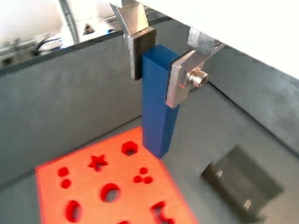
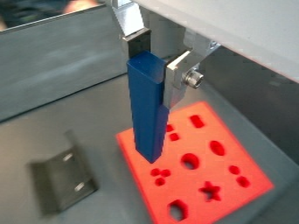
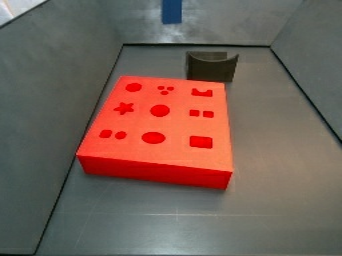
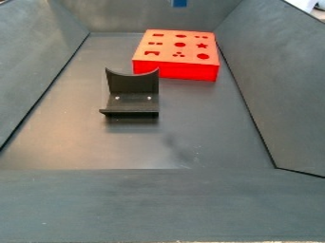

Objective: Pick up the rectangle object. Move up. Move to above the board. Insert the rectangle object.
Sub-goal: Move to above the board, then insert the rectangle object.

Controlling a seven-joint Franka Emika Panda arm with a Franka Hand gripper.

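Note:
In both wrist views my gripper (image 1: 163,66) (image 2: 158,63) is shut on the top of the rectangle object (image 1: 160,122) (image 2: 145,114), a slim blue bar hanging upright between the silver fingers. The red-orange board (image 1: 111,175) (image 2: 205,157) lies flat on the floor far below, its shaped cut-outs facing up. The bar's lower end lines up with the board's edge region. In both side views only the bar's bottom tip (image 3: 171,10) (image 4: 180,3) shows at the frame edge, high above the board (image 3: 160,125) (image 4: 178,52). The gripper itself is out of those frames.
The dark fixture (image 4: 131,93) (image 3: 211,65) stands on the grey floor beside the board and also shows in the wrist views (image 1: 242,178) (image 2: 61,179). Sloping grey walls (image 3: 74,60) enclose the floor on all sides.

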